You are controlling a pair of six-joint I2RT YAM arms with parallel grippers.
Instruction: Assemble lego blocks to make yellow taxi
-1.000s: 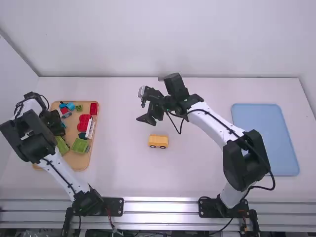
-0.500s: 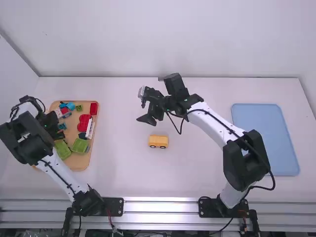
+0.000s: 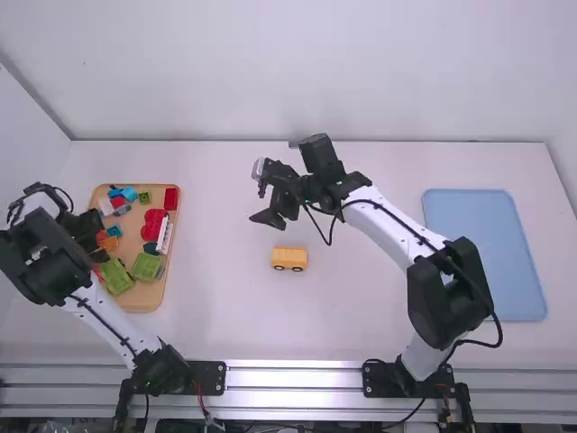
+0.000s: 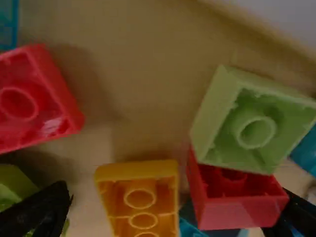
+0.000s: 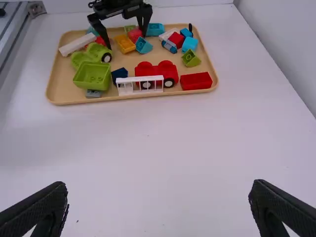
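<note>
My left gripper is over the left side of the block tray. In the left wrist view my left gripper stands open around a yellow brick, hollow side showing, and a red brick under a light green one. The yellow brick also lies in the tray between that gripper's fingers in the right wrist view. A yellow block on wheels stands mid-table. My right gripper is above the table, beyond and left of it; in its wrist view, the right gripper is open and holds nothing.
The tan tray holds several loose pieces, among them a red wheeled base, green parts and a white fence piece. A pale blue board lies at the right.
The left arm has shifted a little to the left over the tray, uncovering the yellow brick and more of the green pieces. The right arm and the wheeled yellow block have stayed put.
</note>
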